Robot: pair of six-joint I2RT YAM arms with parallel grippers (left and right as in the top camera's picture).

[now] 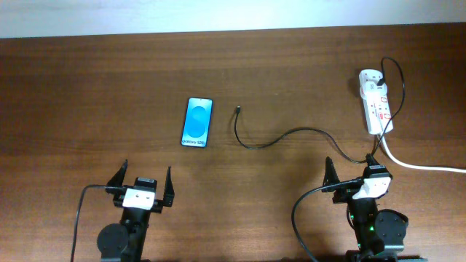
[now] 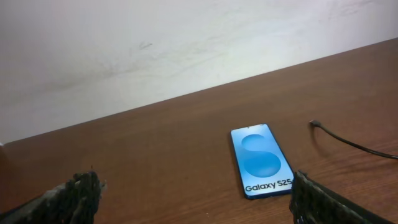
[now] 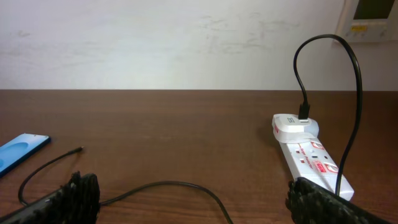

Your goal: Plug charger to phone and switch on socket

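Note:
The phone (image 1: 197, 121) lies flat on the table's middle left, blue screen up; it also shows in the left wrist view (image 2: 262, 159) and at the left edge of the right wrist view (image 3: 22, 150). The charger cable (image 1: 291, 134) runs from the white socket strip (image 1: 376, 101) across the table, and its free plug tip (image 1: 238, 110) lies right of the phone, apart from it. The tip also shows in both wrist views (image 2: 314, 123) (image 3: 79, 149). The socket (image 3: 308, 154) sits at the far right. My left gripper (image 1: 143, 183) and right gripper (image 1: 353, 172) are both open and empty near the front edge.
A thick white cord (image 1: 422, 166) leads from the socket off the right edge. The charger's adapter (image 3: 295, 126) sits plugged at the socket's far end. The cable passes on the table below my right fingers (image 3: 186, 186). A pale wall stands behind the table.

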